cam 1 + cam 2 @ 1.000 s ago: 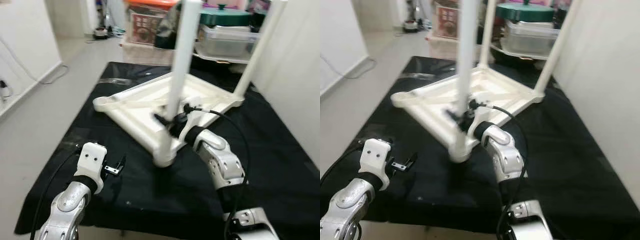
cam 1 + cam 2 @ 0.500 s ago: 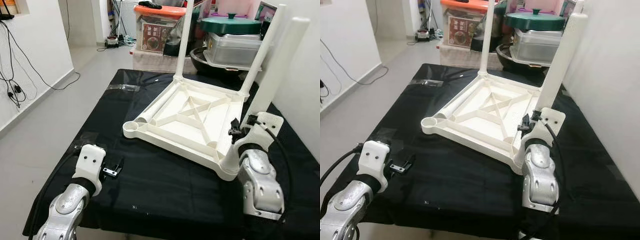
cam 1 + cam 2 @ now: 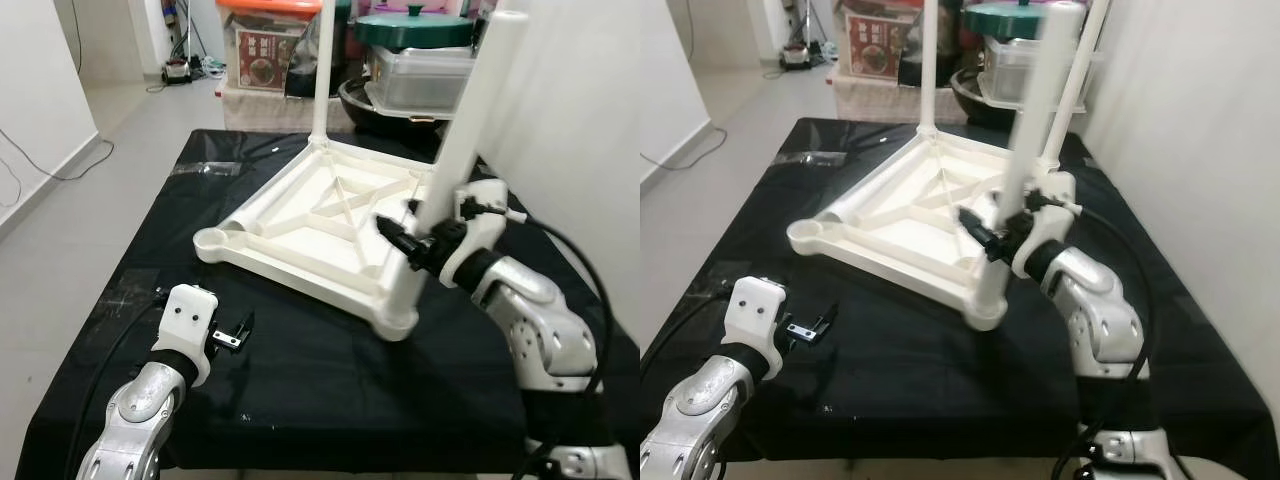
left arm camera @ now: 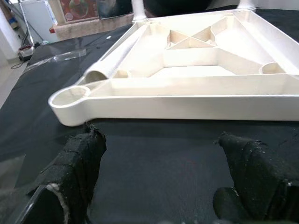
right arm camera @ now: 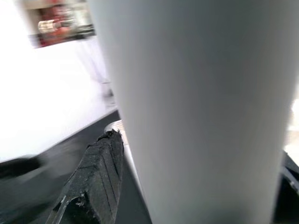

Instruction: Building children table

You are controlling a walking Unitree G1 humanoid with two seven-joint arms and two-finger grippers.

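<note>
The white plastic children's table top (image 3: 330,215) lies upside down on the black-covered table (image 3: 300,400). Two legs stand upright at its far corners (image 3: 927,60) (image 3: 1080,70). A third white leg (image 3: 460,150) stands in the near corner socket (image 3: 395,322). My right gripper (image 3: 405,240) is shut on this leg low down; in the right wrist view the leg (image 5: 196,107) sits beside one black finger (image 5: 93,177). The left corner socket (image 3: 212,240) is empty, and a loose leg (image 4: 112,65) lies inside the frame. My left gripper (image 3: 235,335) hovers open over the cloth, its fingers (image 4: 79,168) apart.
Storage boxes (image 3: 265,50) and a green-lidded pot on a clear tub (image 3: 415,60) stand behind the table. A white wall (image 3: 580,130) runs close along the right. Crumpled clear plastic (image 3: 205,168) lies at the far left of the cloth. Open floor (image 3: 60,220) is to the left.
The head view has shifted only a little. My right gripper has kept hold of the leg, which now stands more upright. The left arm has stayed put.
</note>
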